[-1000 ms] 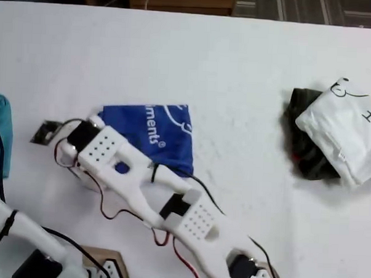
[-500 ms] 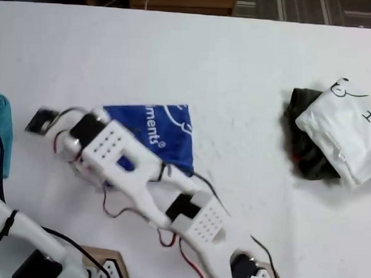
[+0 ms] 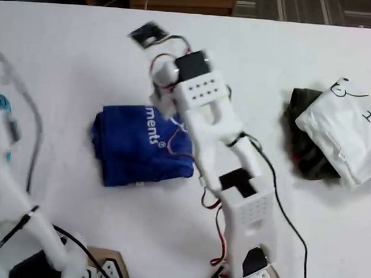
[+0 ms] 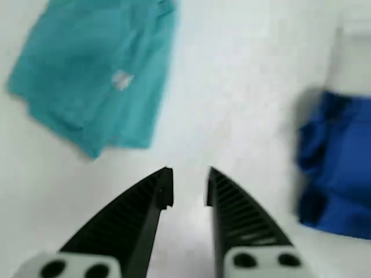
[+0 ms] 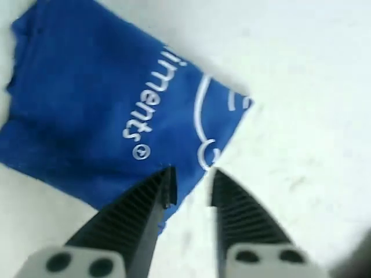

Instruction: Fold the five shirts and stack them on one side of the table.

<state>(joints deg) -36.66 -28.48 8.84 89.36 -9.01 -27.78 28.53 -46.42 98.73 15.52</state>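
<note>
— Item one, shirts?
— Blue shirt (image 3: pixel 142 146), folded, white print up, lying left of the table's middle. Teal shirt (image 4: pixel 95 69), folded, at the left edge, well apart from the blue one. White shirt (image 3: pixel 343 130), folded, at the right edge, resting on top of a dark shirt (image 3: pixel 302 138) that shows along its left side.
— Item two, pincers?
— Right pincer (image 5: pixel 188 185): fingers a narrow gap apart, nothing between them, hanging over the printed edge of the blue shirt. Left pincer (image 4: pixel 188 185): likewise slightly parted, holding nothing, above bare cloth between the teal and blue shirts.
— Arms?
— Right arm (image 3: pixel 205 115) stretches from the near edge past the blue shirt's right side. Left arm (image 3: pixel 11 193) stands at the near left.
— Surface?
— Table (image 3: pixel 84 54), covered in white.
</note>
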